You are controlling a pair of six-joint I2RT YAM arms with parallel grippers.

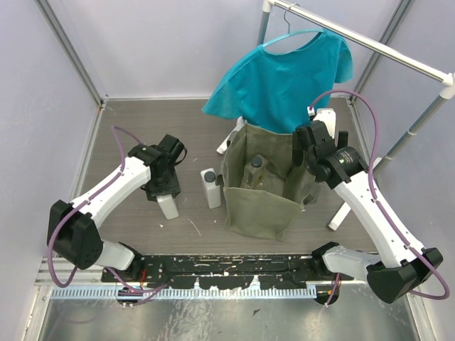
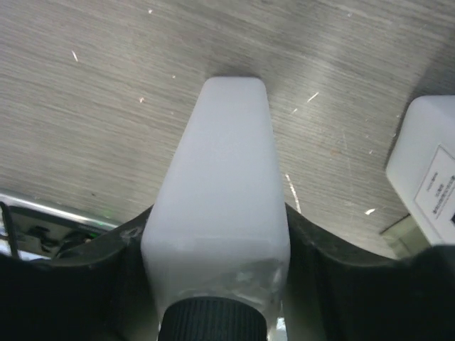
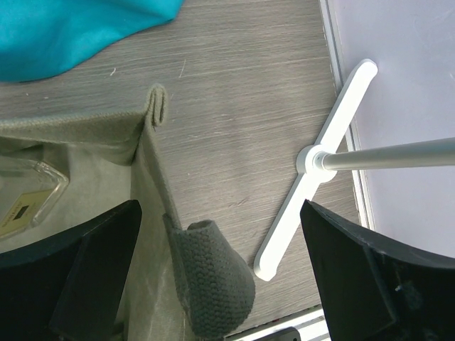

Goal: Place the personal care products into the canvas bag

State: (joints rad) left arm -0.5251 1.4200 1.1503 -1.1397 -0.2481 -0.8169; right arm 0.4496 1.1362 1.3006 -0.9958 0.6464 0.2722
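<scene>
My left gripper [image 1: 163, 189] is shut on a white rectangular bottle [image 1: 168, 207] with a dark round cap, held upright at the table surface. In the left wrist view the fingers [image 2: 128, 249] press both sides of that bottle [image 2: 224, 185]. A second white bottle [image 1: 210, 187] stands just right of it and left of the olive canvas bag [image 1: 261, 202]. A clear yellowish bottle [image 1: 256, 169] with a dark cap stands inside the bag and also shows in the right wrist view [image 3: 25, 199]. My right gripper [image 1: 313, 152] is open and empty above the bag's right wall, astride its handle [image 3: 213, 280]. The cream bottle is not in view.
A teal shirt [image 1: 284, 71] hangs on a white rack behind the bag. The rack's feet [image 3: 320, 167] rest on the table just right of and behind the bag. Grey walls close the table on the left, back and right.
</scene>
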